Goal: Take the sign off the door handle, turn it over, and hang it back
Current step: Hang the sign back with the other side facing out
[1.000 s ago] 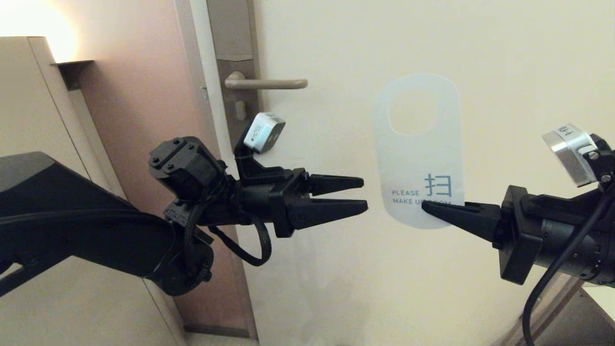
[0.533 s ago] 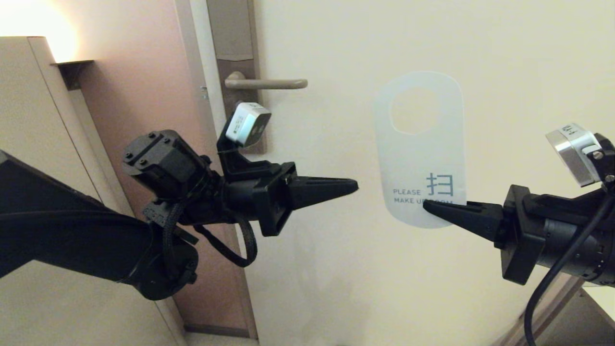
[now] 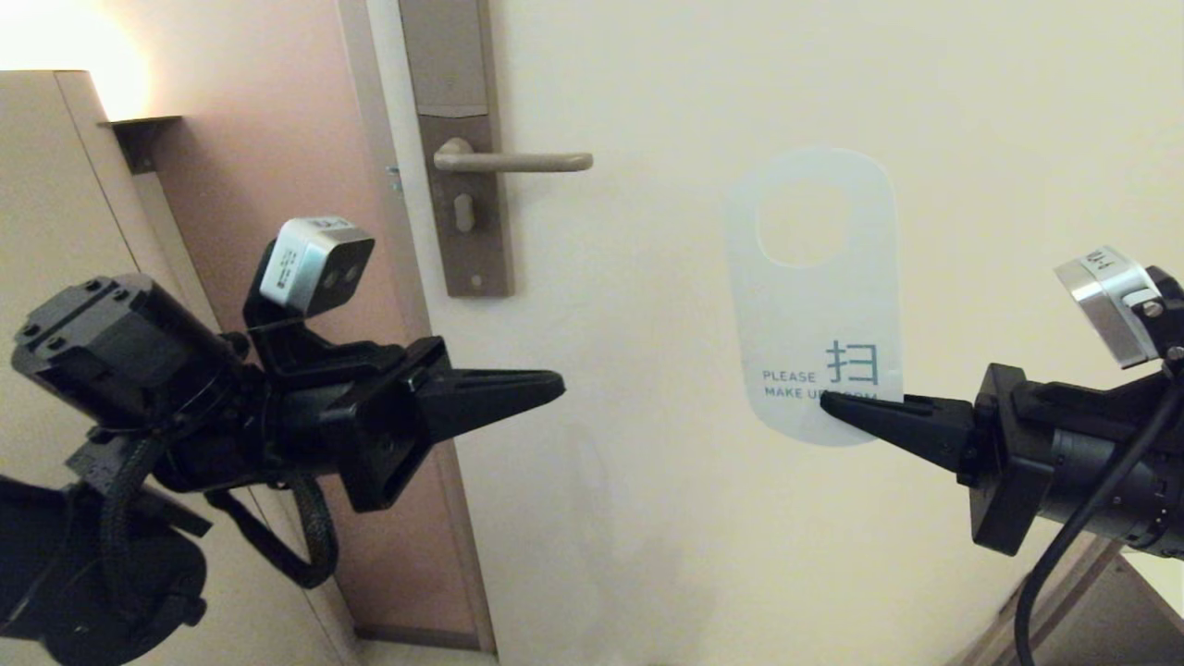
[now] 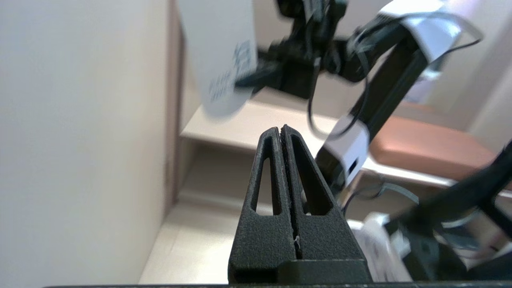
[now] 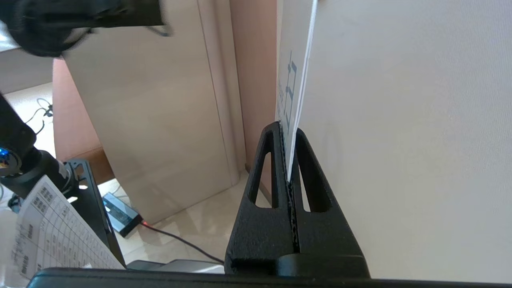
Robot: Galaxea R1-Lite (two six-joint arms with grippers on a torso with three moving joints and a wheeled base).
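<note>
White, thin card is what you are dealing with: the sign (image 3: 814,287) looks light, stiff and easily creased, held upright off the door handle (image 3: 513,162) by your right gripper (image 3: 832,404) pinching its bottom edge. Your left gripper (image 3: 552,386) is pressed together, empty and well apart; no containers show here.
</note>
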